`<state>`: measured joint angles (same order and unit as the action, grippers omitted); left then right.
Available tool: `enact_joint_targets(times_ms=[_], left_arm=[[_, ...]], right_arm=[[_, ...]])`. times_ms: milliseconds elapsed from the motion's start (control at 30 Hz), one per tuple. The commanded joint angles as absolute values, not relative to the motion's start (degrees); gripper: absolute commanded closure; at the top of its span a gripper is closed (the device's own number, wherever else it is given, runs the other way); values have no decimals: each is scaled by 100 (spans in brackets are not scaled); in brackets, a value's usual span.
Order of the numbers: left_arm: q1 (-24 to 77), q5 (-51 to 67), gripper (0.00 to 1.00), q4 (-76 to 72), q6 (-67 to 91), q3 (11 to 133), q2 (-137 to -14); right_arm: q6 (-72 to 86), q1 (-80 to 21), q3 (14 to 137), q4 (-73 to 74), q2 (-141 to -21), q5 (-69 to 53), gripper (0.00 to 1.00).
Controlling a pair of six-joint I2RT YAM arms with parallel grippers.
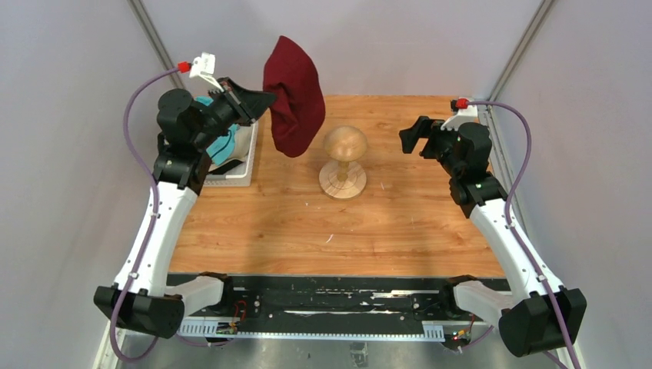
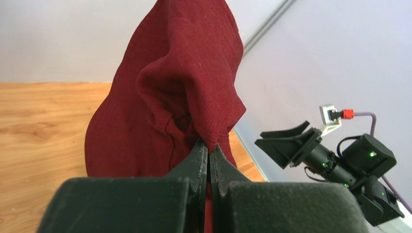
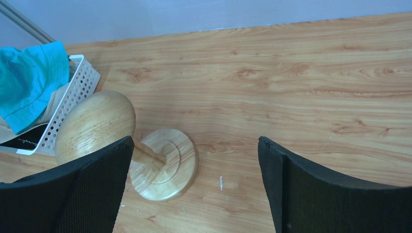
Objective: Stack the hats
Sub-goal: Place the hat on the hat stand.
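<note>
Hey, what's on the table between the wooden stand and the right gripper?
Nothing. In the top view, only bare tabletop separates the wooden stand from the open right gripper.

1. Bucket hats clearly seen: two. One maroon bucket hat (image 1: 294, 96) hangs from the pinched tips of the left claw (image 1: 261, 100). One teal bucket hat (image 3: 29, 82) lies in the basket, below and behind that claw.
2. Other cloth under the teal hat: two pieces. One is beige fabric (image 3: 52, 109) and one is black fabric (image 3: 24, 141) with white lettering. Whether either is a hat cannot be told.
3. White lattice basket (image 1: 238, 177): one, just beside the left claw.
4. Wooden mushroom-shaped stand (image 1: 344, 161): one, between the two claws.
5. Claws: two. The right claw (image 1: 413, 137) is spread wide.
6. Worktop (image 1: 400, 223): one, under both claws.
</note>
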<state>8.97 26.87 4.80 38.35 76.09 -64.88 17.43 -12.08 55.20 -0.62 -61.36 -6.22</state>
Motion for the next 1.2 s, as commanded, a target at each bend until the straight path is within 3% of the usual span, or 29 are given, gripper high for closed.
enact_joint_targets(times_ms=[0,1167], left_arm=[[1266,2859,100,374,3772,7796,-6793],[2688,2619,100,1317,3138,9169,-9079]], right_arm=[[1778,-1141,5477,-184,-5986,-591,3],[1770,-978,5374,-67,-5976,-123,2]])
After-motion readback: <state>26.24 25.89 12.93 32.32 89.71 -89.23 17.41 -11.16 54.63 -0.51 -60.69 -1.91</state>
